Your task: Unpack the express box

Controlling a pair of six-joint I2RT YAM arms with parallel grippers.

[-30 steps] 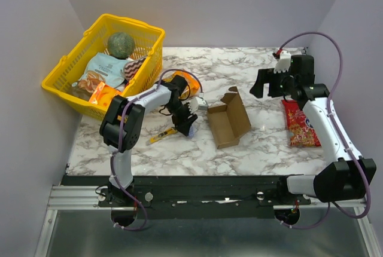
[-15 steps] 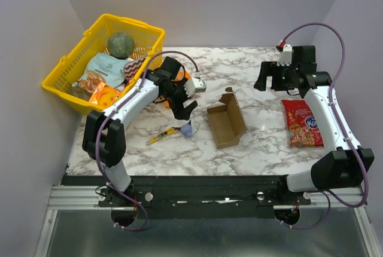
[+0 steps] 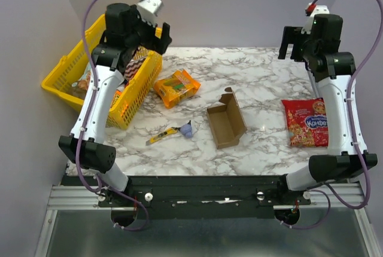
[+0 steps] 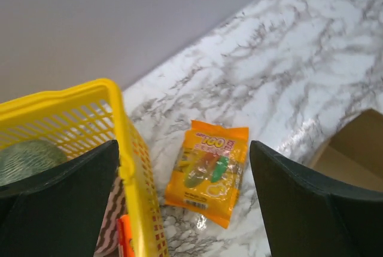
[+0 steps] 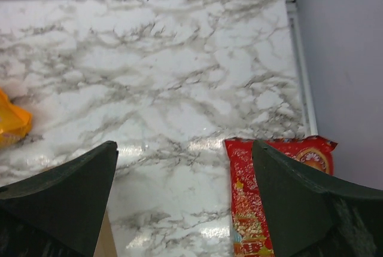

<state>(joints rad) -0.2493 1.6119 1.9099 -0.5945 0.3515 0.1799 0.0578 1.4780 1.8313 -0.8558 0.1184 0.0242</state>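
Observation:
The express box (image 3: 226, 124), small and brown, lies open and empty at the middle of the marble table; a corner of it shows in the left wrist view (image 4: 353, 152). An orange snack packet (image 3: 176, 87) lies to its left, also in the left wrist view (image 4: 208, 170). A red snack bag (image 3: 307, 122) lies at the right, also in the right wrist view (image 5: 269, 200). My left gripper (image 3: 154, 34) is raised high over the basket's right edge, open and empty. My right gripper (image 3: 293, 43) is raised high at the back right, open and empty.
A yellow basket (image 3: 63, 69) with several groceries stands at the back left; its rim shows in the left wrist view (image 4: 128, 149). A yellow utility knife (image 3: 163, 135) and a small purple scrap (image 3: 187, 129) lie left of the box. Grey walls close in the back and sides.
Both arms have risen and drawn back from the table. The left gripper left the orange packet lying on the table and lifted toward the basket. The box stayed in place.

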